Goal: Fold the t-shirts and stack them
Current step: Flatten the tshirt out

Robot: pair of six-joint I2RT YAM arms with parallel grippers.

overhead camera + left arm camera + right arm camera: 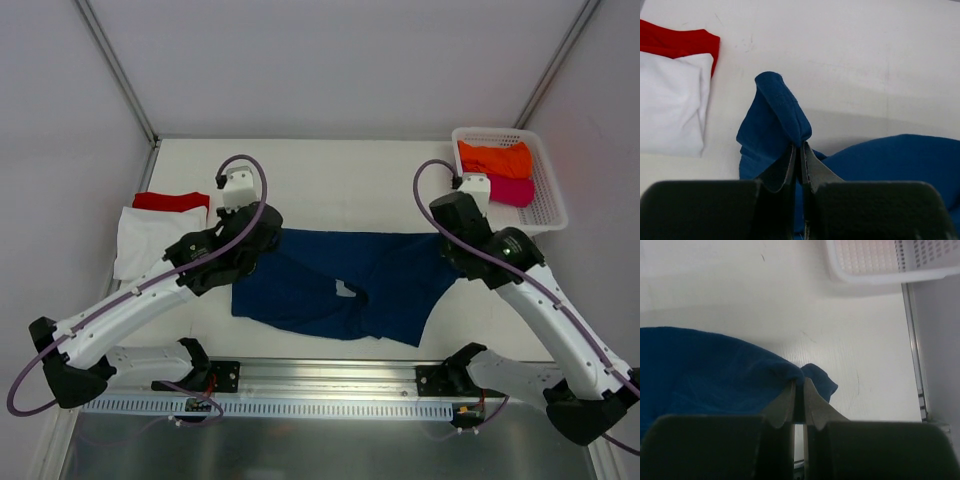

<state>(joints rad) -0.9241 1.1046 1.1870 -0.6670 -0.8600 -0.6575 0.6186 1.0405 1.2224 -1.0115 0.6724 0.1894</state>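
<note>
The navy t-shirt hangs from both claws over the middle of the desk. The left claw is clenched on its left corner, and the right claw grips a fold at its right edge.

Navy t-shirt; white t-shirt; red t-shirt; orange t-shirt; magenta t-shirt; white mesh basket.

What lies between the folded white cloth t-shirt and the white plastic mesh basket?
A rumpled navy blue cloth t-shirt, its ends pinched by the left gripper and right gripper; the overhead view shows it.
</note>
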